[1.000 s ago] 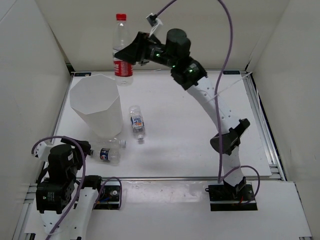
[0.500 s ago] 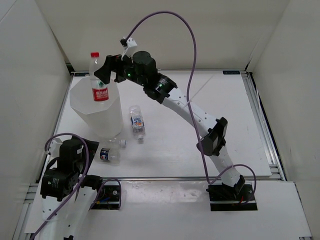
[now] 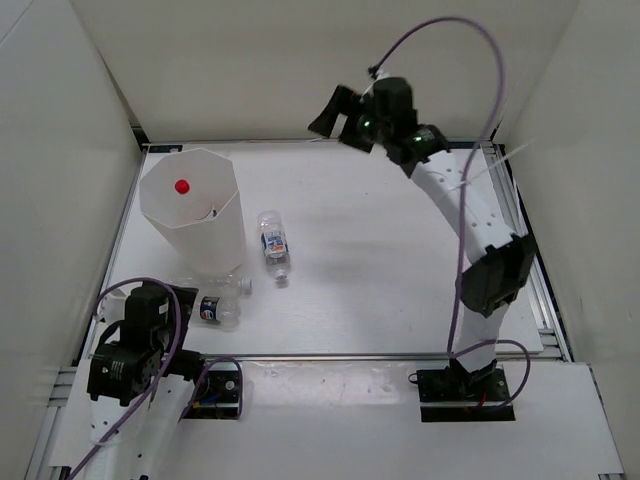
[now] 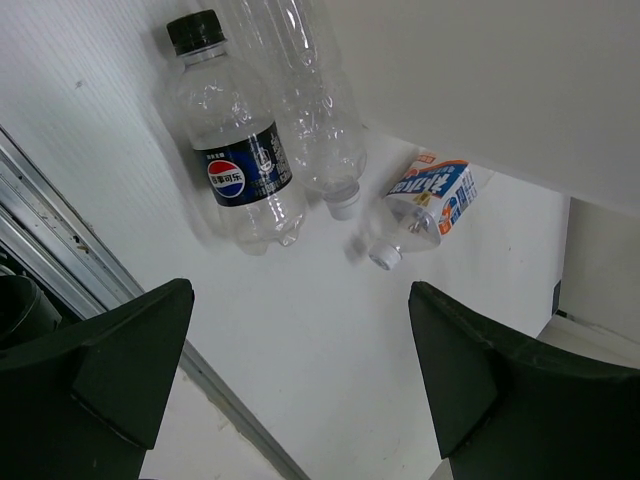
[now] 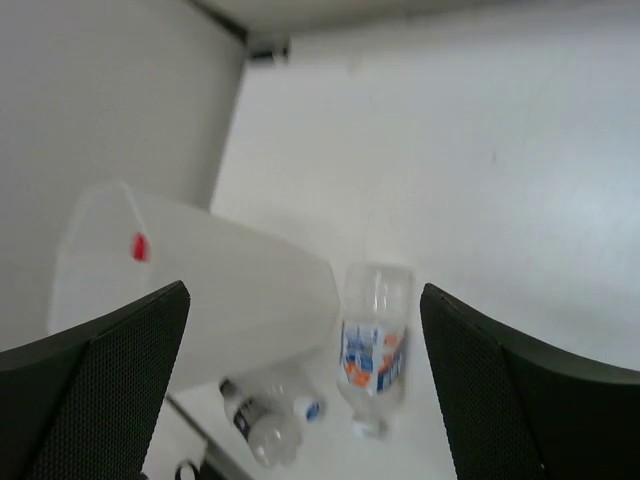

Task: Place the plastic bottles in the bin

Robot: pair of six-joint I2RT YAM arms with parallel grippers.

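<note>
the top camera hangs high at the near side, looking down on the whole desk (image 3: pixel 380 290). the left wrist camera sits low and close at the near left corner, facing the black-capped bottle (image 4: pixel 240 170) and plain bottle (image 4: pixel 312 110). the right wrist camera is high over the far edge, looking left and down, blurred. all three catch the blue-white bottle (image 3: pixel 273 243); top and right wrist share the bin (image 3: pixel 205 240).

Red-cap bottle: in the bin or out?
In. The red-cap bottle sits inside the bin, only its cap showing from above.
</note>
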